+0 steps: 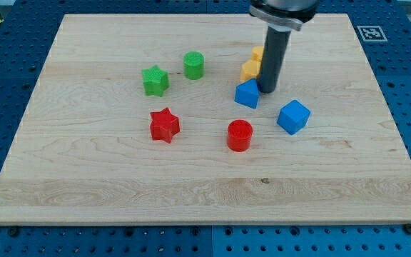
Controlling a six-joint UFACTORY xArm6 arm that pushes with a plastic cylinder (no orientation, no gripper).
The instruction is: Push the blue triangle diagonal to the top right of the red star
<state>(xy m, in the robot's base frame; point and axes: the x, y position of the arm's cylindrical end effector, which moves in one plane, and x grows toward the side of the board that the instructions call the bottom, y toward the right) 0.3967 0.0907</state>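
The blue triangle (247, 93) lies on the wooden board, right of centre. The red star (165, 125) lies to its lower left, well apart from it. My tip (267, 90) rests at the blue triangle's right edge, touching or nearly touching it. The dark rod rises from there to the view's top and covers part of two yellow blocks (250, 68) just above the triangle.
A red cylinder (240, 135) sits below the blue triangle. A blue cube (293, 116) lies to the tip's lower right. A green star (155, 80) and a green cylinder (193, 65) sit at the upper left. The board (84, 193) ends in a blue pegboard surround.
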